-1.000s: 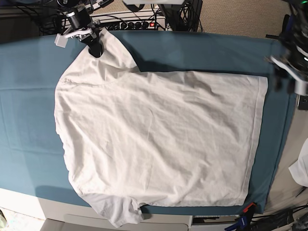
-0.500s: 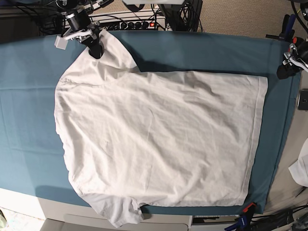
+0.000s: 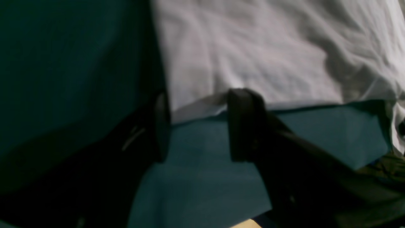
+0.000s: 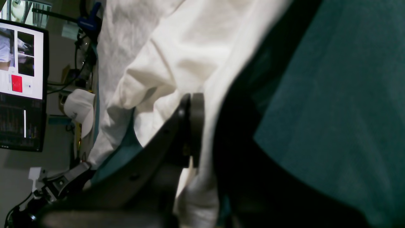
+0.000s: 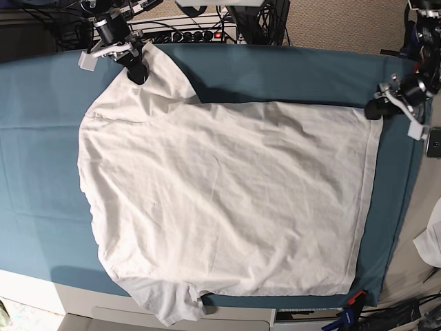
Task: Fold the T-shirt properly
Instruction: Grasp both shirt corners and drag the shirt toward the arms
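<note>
The T-shirt (image 5: 227, 200) lies spread flat on the teal cloth (image 5: 275, 72), covering most of its middle, with its long axis running across the base view: the shoulders and collar end toward that view's left side, the straight hemmed bottom edge toward its right. One sleeve reaches up to the far left corner of the shirt, the other hangs over the near edge of the teal cloth at the shirt's lower left. The fabric is lightly wrinkled but lies in a single flat layer. The right gripper (image 5: 136, 67) sits at the tip of the far sleeve, and in the right wrist view its dark fingers (image 4: 193, 126) are pinched together with the white sleeve fabric drawn between them, so it is clenched on the T-shirt (image 4: 177, 57), the teal cloth (image 4: 332, 95) showing beside it. The left gripper (image 5: 377, 109) is at the far corner of the shirt's hem, on the opposite end of the long axis. The left wrist view shows its two fingers (image 3: 245, 123) spread apart, one at each side of the hem corner of the T-shirt (image 3: 253, 53), the edge of the cloth lying between them and lifted a little against one finger; the jaws stand released, not closed on the fabric, with the teal cloth (image 3: 202, 177) below. Beyond the shirt's hem end, off the teal cloth at the base view's right edge, lies a small white scrap (image 5: 431, 241).
</note>
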